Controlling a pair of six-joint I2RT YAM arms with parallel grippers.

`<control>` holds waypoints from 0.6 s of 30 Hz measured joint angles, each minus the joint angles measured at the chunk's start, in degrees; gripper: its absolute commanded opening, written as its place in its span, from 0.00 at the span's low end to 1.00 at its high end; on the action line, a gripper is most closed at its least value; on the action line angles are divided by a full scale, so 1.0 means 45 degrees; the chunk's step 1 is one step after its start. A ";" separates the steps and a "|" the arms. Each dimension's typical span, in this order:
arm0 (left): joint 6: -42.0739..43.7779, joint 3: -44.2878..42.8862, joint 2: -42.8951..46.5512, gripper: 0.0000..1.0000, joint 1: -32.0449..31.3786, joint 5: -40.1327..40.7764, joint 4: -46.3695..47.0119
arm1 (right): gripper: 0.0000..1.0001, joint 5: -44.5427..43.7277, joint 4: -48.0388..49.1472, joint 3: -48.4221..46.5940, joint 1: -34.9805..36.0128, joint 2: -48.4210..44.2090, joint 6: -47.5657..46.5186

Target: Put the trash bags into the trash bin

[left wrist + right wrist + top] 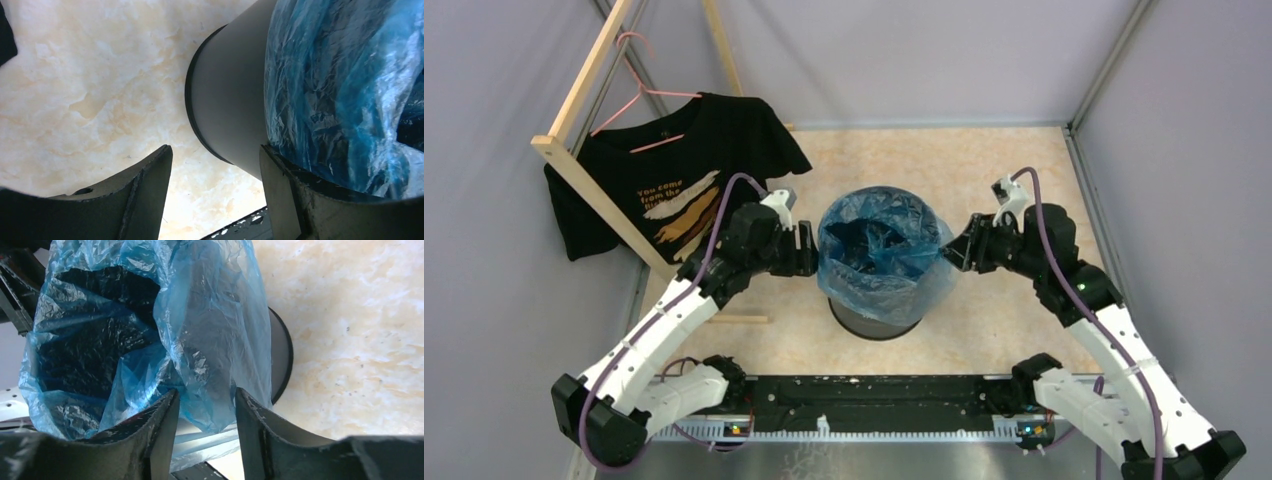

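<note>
The dark round trash bin (871, 322) stands mid-table. The light-blue trash bag (884, 245) sits in its mouth, with its edge spread out and folded down over the rim. My left gripper (809, 248) is open beside the bin's left rim. In the left wrist view its jaws (215, 155) stand wide apart, the bin wall (230, 100) lies just beyond them, and the bag (340, 90) rests over the right finger. My right gripper (951, 250) is at the right rim. Its jaws (205, 397) are parted, with a hanging fold of the bag (210, 340) between the tips.
A black T-shirt (674, 180) hangs on a pink hanger from a wooden rack (584, 170) at the back left. Grey walls enclose the table on three sides. The arms' black base rail (864, 400) runs along the near edge.
</note>
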State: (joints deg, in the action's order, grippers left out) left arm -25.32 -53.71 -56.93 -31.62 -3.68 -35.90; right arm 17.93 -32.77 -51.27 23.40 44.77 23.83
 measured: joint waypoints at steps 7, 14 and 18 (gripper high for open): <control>-0.0418 0.0121 0.0083 0.77 -0.0321 0.0355 -0.0233 | 0.46 -0.0194 0.1661 0.0452 -0.0209 0.0670 0.0748; -0.0733 0.0155 0.2482 0.90 -0.0763 0.0350 -0.0568 | 0.54 -0.0942 0.0389 0.0379 -0.0083 0.0010 0.0121; -0.1035 0.0034 0.3939 0.91 -0.0763 0.0039 -0.0719 | 0.55 -0.1025 -0.0282 0.0398 -0.0068 -0.0840 0.0044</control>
State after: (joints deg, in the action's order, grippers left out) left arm -29.98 -53.56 -39.20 -35.05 -3.51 -39.13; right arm 13.32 -34.04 -49.47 23.09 40.99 24.03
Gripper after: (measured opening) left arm 0.901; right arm 0.544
